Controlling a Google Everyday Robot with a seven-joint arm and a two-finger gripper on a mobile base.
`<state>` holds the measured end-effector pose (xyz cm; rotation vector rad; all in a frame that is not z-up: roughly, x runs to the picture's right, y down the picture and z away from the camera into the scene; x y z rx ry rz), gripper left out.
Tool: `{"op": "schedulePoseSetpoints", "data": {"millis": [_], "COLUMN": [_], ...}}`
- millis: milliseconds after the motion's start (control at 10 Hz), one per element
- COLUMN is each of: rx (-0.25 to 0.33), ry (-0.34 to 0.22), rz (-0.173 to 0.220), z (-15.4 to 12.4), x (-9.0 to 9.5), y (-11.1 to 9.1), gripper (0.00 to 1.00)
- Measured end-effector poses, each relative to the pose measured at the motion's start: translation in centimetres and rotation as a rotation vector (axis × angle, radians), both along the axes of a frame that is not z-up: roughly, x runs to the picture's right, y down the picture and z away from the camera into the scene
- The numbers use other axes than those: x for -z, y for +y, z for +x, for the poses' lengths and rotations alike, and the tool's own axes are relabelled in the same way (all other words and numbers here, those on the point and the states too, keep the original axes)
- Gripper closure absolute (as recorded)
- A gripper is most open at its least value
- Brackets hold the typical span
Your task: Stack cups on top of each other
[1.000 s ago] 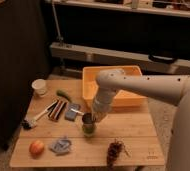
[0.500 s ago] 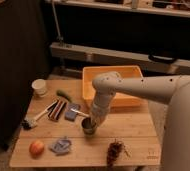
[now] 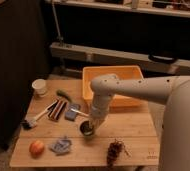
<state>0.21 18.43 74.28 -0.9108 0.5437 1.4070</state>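
Note:
My gripper (image 3: 92, 124) points down at the middle of the wooden table (image 3: 133, 130), right over a dark grey metal cup (image 3: 85, 130). A greenish tint shows at that cup's rim under the gripper, which may be the light green cup. I cannot tell whether it sits inside the metal cup. The cream-white cup (image 3: 39, 86) stands upright alone at the table's far left corner, well away from the gripper.
A large yellow-orange bin (image 3: 114, 80) stands at the back behind the arm. On the table lie a green item (image 3: 64, 94), a brown block (image 3: 58, 109), a blue-grey item (image 3: 72, 112), a brush (image 3: 34, 120), an apple (image 3: 36, 148), a grey cloth (image 3: 62, 145) and a dark cluster (image 3: 115, 149).
One second ago the green cup showed clearly under the gripper. The gripper has since dropped slightly, and now the dark cup shows there with only a trace of green.

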Motion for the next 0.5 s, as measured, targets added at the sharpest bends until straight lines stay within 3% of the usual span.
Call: {"op": "schedulePoseSetpoints", "data": {"millis": [500], "rx": [0.003], "ry": [-0.014], "rz": [0.046], "z": [0.3], "x": [1.4], "y": [-1.2], "gripper": [0.20]}}
